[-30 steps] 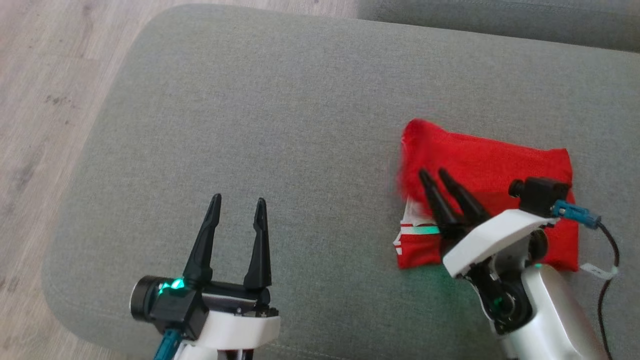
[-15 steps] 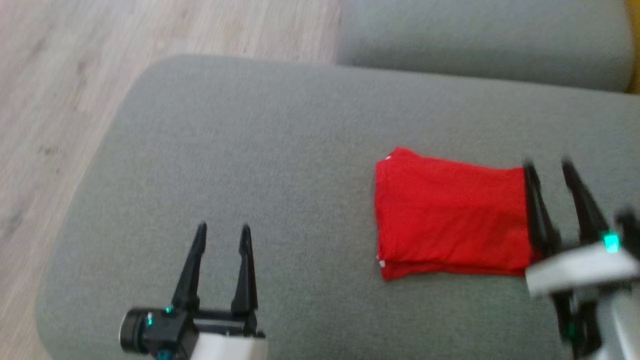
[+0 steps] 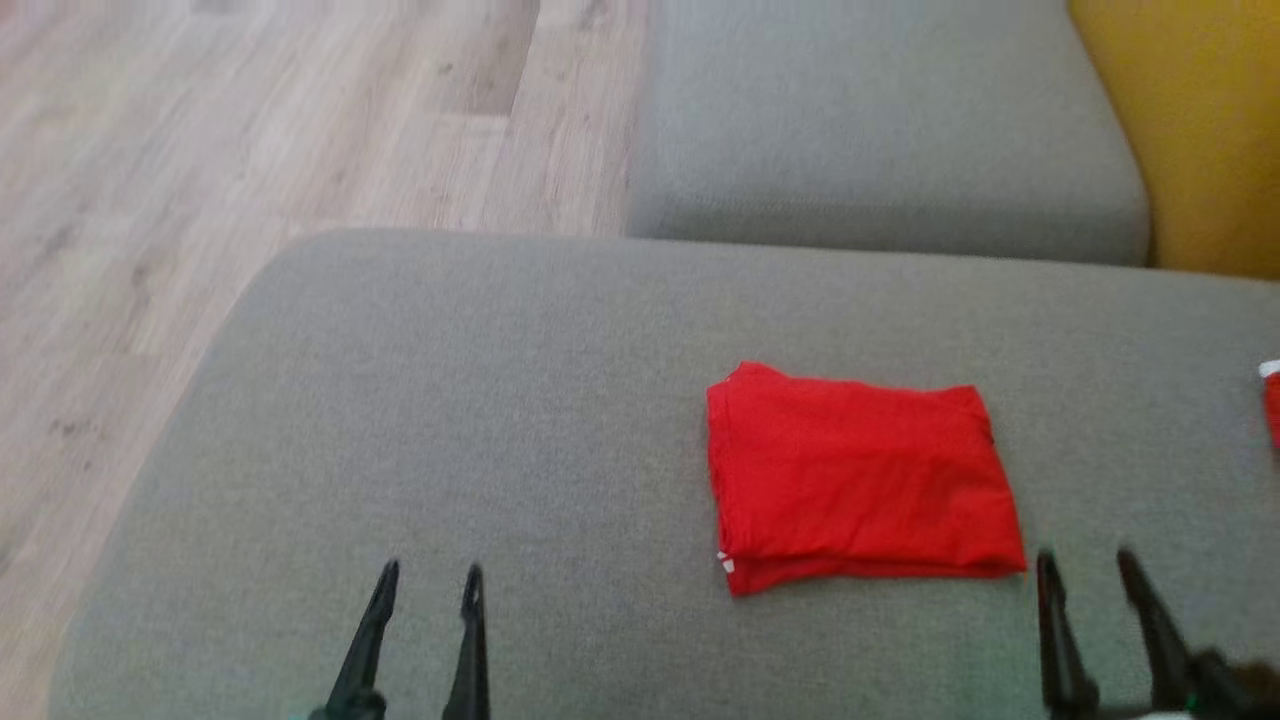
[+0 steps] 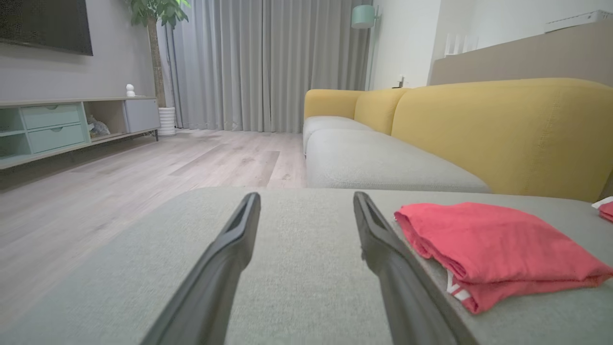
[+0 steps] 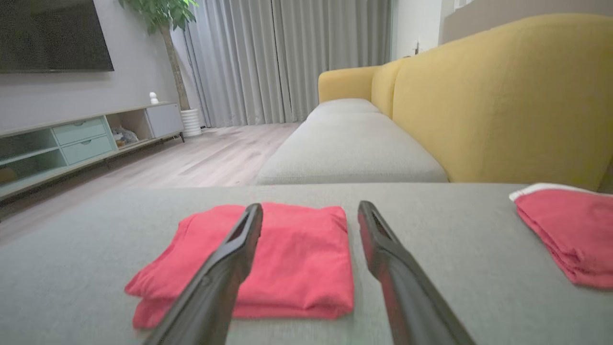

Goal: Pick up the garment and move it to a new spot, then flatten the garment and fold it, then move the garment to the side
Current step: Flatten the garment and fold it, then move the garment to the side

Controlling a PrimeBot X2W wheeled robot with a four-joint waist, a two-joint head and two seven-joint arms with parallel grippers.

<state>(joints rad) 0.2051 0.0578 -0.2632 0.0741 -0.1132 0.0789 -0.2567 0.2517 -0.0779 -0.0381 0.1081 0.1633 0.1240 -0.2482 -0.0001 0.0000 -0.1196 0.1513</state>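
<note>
**Folded garment flat on cushion; both grippers empty**

The left gripper [image 3: 431,568] sits at the near edge, left of centre. Its fingers are spread with nothing between them, above bare fabric of the grey seat cushion [image 3: 450,400].

The right gripper [image 3: 1085,555] sits at the near right. Its fingers are also spread and empty, just beside the near right corner of the garment. No contact with the cloth is visible.

The red garment [image 3: 860,480] lies flat on the cushion, right of centre. It is folded into a compact rectangle of several layers. A small white marking [image 3: 724,563] shows at its near left corner.

A second red folded item [image 3: 1270,400] with a white edge lies at the far right of the cushion, well apart from the garment.

Beyond the cushion are a second grey seat cushion [image 3: 880,130], a yellow backrest [image 3: 1200,130] at far right and a wooden floor [image 3: 200,150] at left.

In the wrist views, grey curtains [image 4: 268,62], a low cabinet [image 4: 57,129] and a potted plant [image 4: 158,14] stand at the far end of the room.
</note>
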